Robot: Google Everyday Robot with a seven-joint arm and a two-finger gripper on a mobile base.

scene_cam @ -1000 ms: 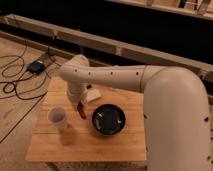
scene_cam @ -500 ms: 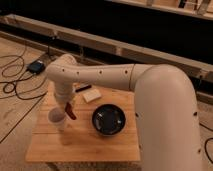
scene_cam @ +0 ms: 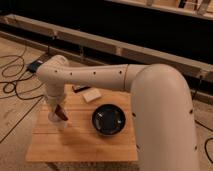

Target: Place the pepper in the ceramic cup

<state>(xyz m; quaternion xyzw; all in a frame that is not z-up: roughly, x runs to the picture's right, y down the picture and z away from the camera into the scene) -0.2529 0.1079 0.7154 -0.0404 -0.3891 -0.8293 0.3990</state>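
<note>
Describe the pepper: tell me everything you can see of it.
The pepper is a small, slender, red-orange piece, tilted with its lower end toward the right. It sits at the tip of the gripper, which hangs over the mouth of the pale ceramic cup on the left part of the wooden table. Whether the pepper already touches the cup cannot be told. It is well apart from the black bowl.

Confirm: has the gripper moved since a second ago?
Yes. The gripper went left in view, away from the black bowl, and now sits over the ceramic cup with the pepper.
</note>
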